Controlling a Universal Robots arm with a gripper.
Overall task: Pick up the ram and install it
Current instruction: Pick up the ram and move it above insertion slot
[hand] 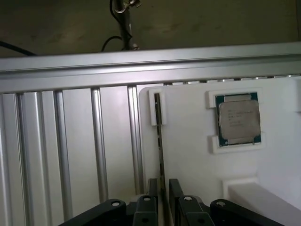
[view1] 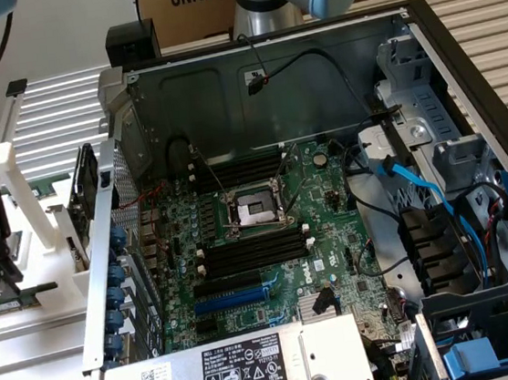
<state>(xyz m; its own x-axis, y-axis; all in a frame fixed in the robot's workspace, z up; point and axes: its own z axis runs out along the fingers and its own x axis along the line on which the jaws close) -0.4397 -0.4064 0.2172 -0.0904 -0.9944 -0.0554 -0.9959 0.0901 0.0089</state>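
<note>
The gripper [hand: 163, 186] straddles the ram [hand: 161, 141]. Its two black fingers [hand: 151, 195] stand apart, one on each side of the thin green stick. Watching remotely through the wrist view, I see a narrow gap between the ram and one finger, so nothing is clamped. The ram stands on edge in a slot of a white holder [hand: 193, 165], its far end tucked into a small white bracket. In the same holder, well apart from the ram, a square silver processor chip [hand: 237, 117] lies flat in its own framed pocket. The holder rests on a ribbed aluminium tabletop [hand: 61, 155].

In the exterior view, the gripper hangs at the far left edge of the frame, dark fingers pointing down. The ram shows as a green strip low on the exterior view's left, just under those fingers. An upright dark expansion card [view1: 85, 195] stands between the holder and the open computer case [view1: 420, 33], which takes up the middle and right of the frame. Inside the case lies the green motherboard [view1: 333, 236]. Its black memory slots [view1: 252, 254] run across the centre, just below the bare processor socket [view1: 254, 210]. Blue cables [view1: 419, 185] trail down the right side.
</note>
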